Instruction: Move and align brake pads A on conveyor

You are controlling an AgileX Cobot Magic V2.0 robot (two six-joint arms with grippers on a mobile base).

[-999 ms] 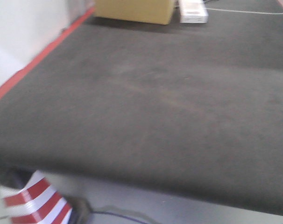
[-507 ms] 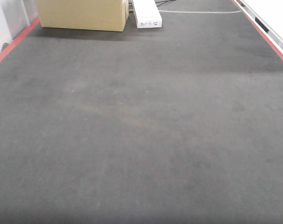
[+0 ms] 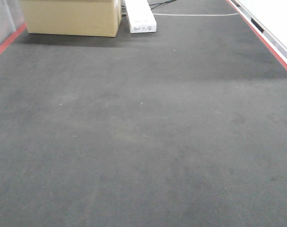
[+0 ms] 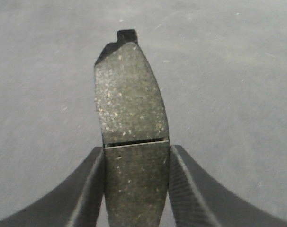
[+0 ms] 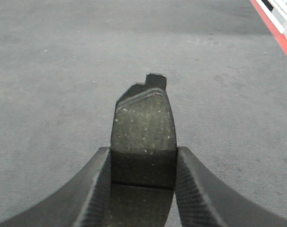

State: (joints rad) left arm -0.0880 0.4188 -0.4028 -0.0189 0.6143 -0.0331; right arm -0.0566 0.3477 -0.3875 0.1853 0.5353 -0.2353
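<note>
Two pads were held up over the conveyor (image 3: pixel 143 142).
The left gripper (image 4: pixel 136 153) squeezed a brake pad (image 4: pixel 129 94) by its sides, and the right gripper (image 5: pixel 143 153) squeezed a second brake pad (image 5: pixel 143 125) the same way. Each pad's long side pointed straight out from its gripper, with the belt behind it. The front view showed no pad lying there yet.

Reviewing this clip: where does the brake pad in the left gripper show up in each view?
Front view: not in it.
Left wrist: brake pad centre frame, clamped in the left gripper.
Right wrist: not in it; the right gripper holds a second pad.
Shared landmark: the dark grey conveyor.
</note>
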